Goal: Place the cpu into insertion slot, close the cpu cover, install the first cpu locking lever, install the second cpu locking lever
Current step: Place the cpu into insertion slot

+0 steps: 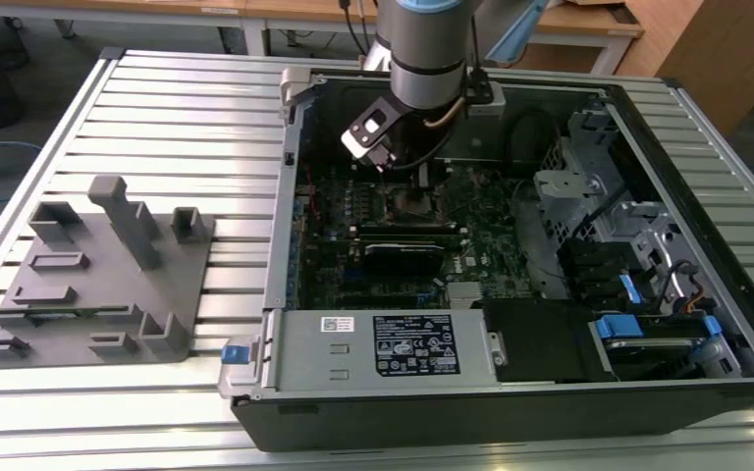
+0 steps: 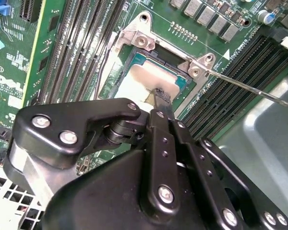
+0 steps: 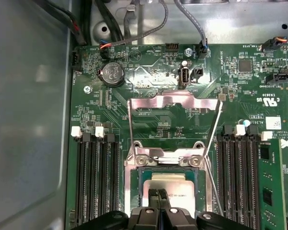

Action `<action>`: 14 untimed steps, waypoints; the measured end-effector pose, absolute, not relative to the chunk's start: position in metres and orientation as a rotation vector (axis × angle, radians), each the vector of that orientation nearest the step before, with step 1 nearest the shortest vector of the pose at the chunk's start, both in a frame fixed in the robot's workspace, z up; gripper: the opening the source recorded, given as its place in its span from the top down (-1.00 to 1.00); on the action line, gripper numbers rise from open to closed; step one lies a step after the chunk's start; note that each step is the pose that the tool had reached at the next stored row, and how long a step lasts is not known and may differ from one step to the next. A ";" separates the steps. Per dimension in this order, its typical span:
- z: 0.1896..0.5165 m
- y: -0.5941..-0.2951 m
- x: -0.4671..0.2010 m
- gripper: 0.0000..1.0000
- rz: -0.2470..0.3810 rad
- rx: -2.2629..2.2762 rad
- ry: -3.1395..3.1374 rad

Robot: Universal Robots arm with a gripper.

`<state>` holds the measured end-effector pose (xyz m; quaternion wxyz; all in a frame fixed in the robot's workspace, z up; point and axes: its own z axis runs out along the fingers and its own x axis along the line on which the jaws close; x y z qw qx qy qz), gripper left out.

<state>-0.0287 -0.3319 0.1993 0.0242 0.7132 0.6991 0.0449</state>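
Clenched gripper (image 3: 158,192) touches the cpu (image 3: 176,184) lying in the insertion slot (image 3: 135,188); cpu cover (image 3: 201,101) stands raised open

Cpu (image 3: 177,184) in insertion slot (image 3: 136,191) (w/ hand (image 3: 158,192) atop).

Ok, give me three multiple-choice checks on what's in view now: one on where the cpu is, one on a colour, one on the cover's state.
1. Where is the cpu?
A) in the insertion slot
B) on the grey fixture
C) on the power supply

2. What colour is the circuit board?
A) red
B) green
C) white

3. How is the cpu cover?
A) shut over the chip
B) lying on the table
C) swung open

Answers:
1 A: the pale chip sits in the socket beneath the gripper.
2 B: the board is green all round the socket.
3 C: the frame is hinged up off the socket, leaving the chip face bare.
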 end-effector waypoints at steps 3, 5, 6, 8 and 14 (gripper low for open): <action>0.199 -0.332 -0.029 0.79 0.139 2.207 2.163; 0.199 -0.332 -0.029 0.79 0.140 2.207 2.163; 0.199 -0.332 -0.029 0.79 0.140 2.207 2.163; 0.198 -0.332 -0.029 0.79 0.138 2.207 2.163; 0.198 -0.332 -0.029 0.79 0.141 2.207 2.163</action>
